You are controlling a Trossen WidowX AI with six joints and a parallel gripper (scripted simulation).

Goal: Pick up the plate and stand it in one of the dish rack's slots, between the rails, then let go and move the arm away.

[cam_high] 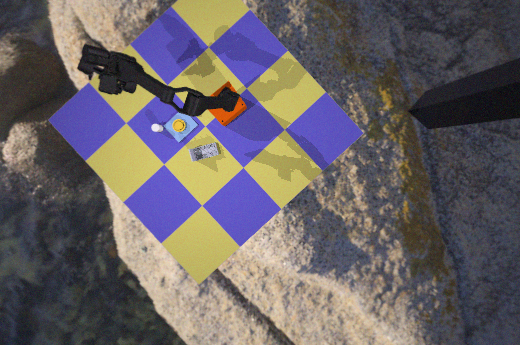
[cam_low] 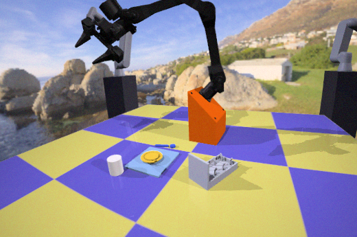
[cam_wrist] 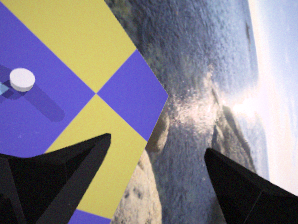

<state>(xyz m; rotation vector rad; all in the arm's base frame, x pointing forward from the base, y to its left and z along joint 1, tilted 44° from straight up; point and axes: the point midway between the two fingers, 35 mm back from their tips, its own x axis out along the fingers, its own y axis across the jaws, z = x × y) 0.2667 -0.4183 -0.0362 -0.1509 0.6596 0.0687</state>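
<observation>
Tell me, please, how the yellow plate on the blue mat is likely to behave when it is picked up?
The plate lies flat on the blue mat, so its low rim probably offers little grip. It looks rigid and thin, likely light. Being round, it may roll once stood on edge in the dish rack.

The checkered table (cam_low: 86,148) carries an orange base (cam_low: 206,123), white cup (cam_low: 114,165), blue mat (cam_low: 161,168), blue pen (cam_low: 165,145) and grey rack (cam_low: 200,172) at mid-frame.

Outdoor rocky seaside setting: granite boulders (cam_low: 20,86), sea, hillside houses, checkered tabletop (cam_low: 240,202).
</observation>
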